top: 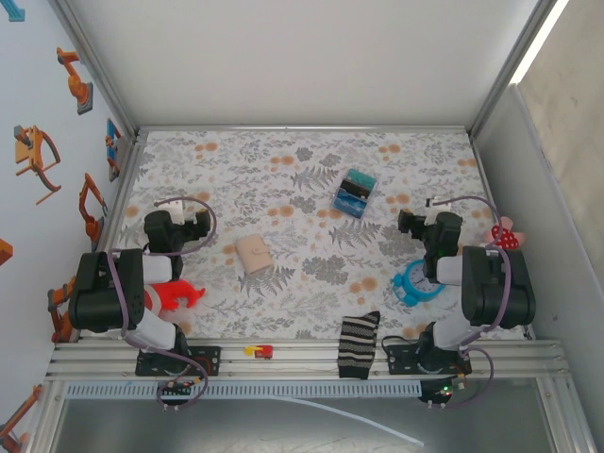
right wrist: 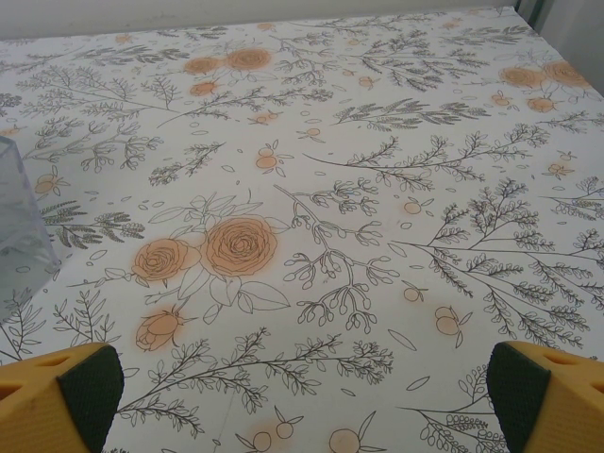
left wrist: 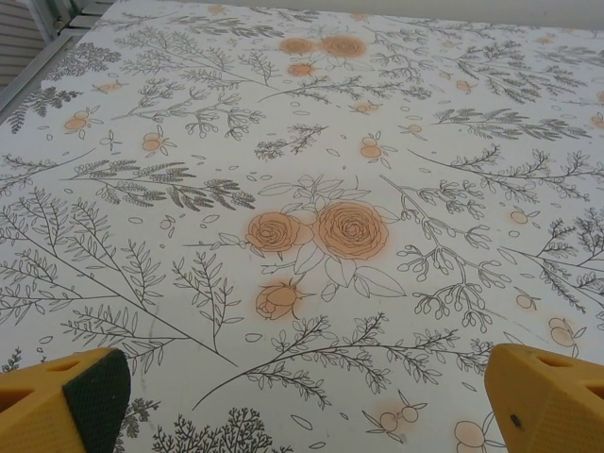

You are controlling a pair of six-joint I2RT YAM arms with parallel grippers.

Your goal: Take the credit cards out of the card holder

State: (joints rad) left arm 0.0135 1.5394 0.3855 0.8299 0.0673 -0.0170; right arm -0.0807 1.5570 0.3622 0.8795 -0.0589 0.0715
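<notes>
A small, flat, tan square card holder (top: 254,253) lies folded shut on the white floral-print tablecloth (top: 302,160), just left of centre. The left gripper (top: 193,223) hangs near it, to its left. The right gripper (top: 411,224) hangs well apart, on the right. Both spread their yellow fingers (left wrist: 543,401) wide, holding nothing.

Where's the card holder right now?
Top view: the card holder lies closed, left of centre, between the red object and the blue block.
</notes>
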